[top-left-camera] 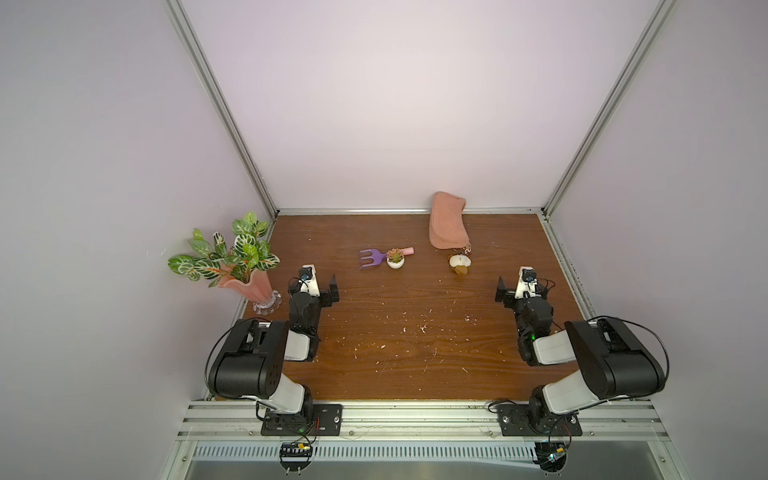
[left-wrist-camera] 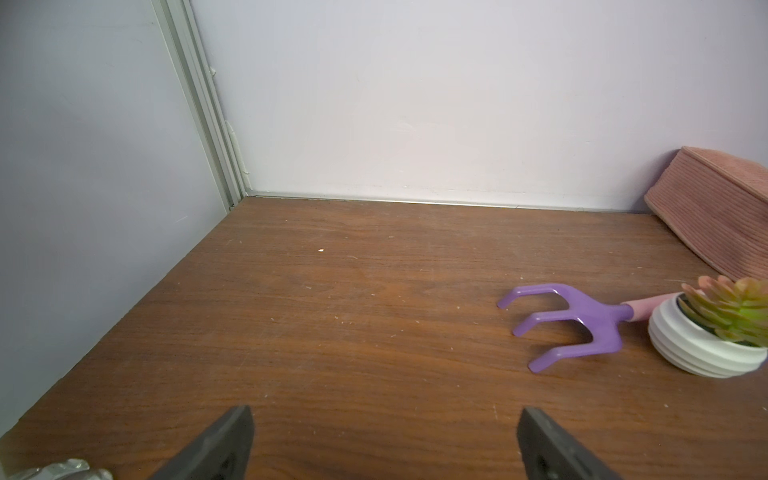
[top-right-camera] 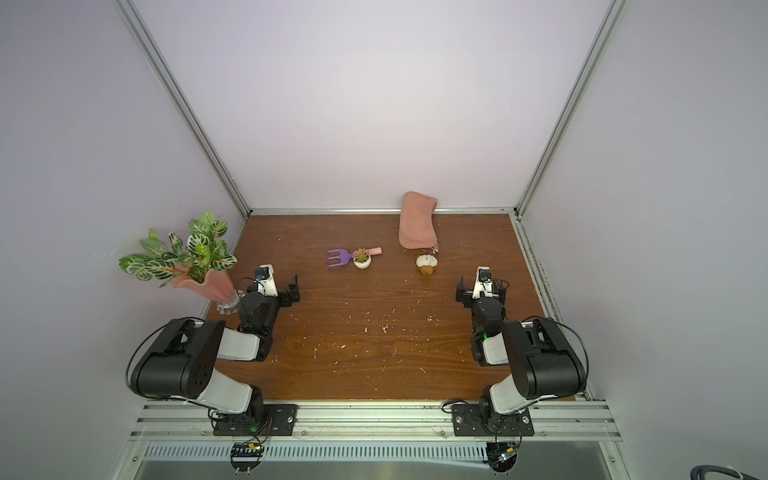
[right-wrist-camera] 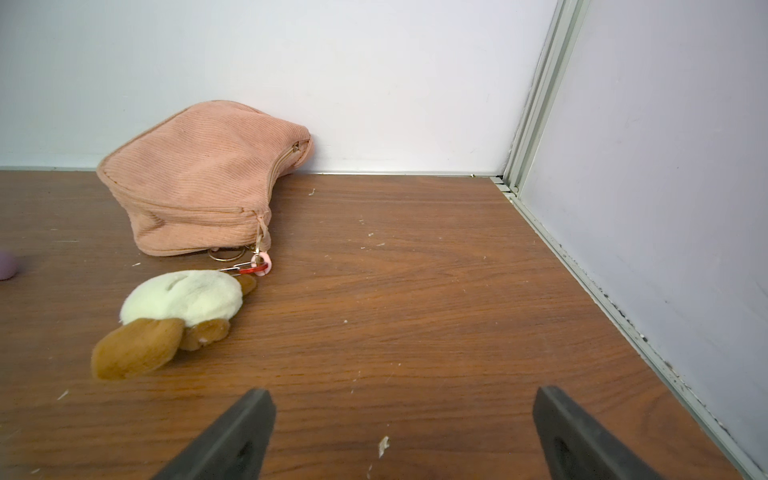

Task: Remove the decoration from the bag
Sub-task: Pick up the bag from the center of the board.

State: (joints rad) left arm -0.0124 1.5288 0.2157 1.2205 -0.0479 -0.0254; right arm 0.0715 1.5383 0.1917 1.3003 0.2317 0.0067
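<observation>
My left fingers (left-wrist-camera: 224,444) stood wide apart and held nothing, low over the scuffed brown wood of the tabletop (top-left-camera: 415,353). My right fingers (right-wrist-camera: 237,436) were spread just as wide, also empty, on the opposite side. Beside my left arm, at the tabletop's left edge, stood a pink vase (top-left-camera: 245,286) on a clear glass foot, with green-and-white leaves (top-left-camera: 224,257) fanning out of it. A little beyond my right fingers and toward the middle lay the decoration (right-wrist-camera: 183,299), flat on the wood, its brown parts nearest me and its cream-white body behind them. From its far end a red clasp (right-wrist-camera: 249,269) reached a small pink link (right-wrist-camera: 262,262) under the gold zipper pull (right-wrist-camera: 259,241), so the decoration was still clipped to the bag (right-wrist-camera: 199,178). Ahead of my left fingers, near the middle, a white ribbed pot (left-wrist-camera: 706,345) with a small succulent sat just in front of the pink handle of a purple rake (left-wrist-camera: 582,320). I could not tell whether pot and handle touched. The rake's three prongs pointed left. Farthest off, the salmon-pink bag stretched away from the decoration, zipper closed, with its far end pressed up against the pale back wall (top-left-camera: 395,124).
</observation>
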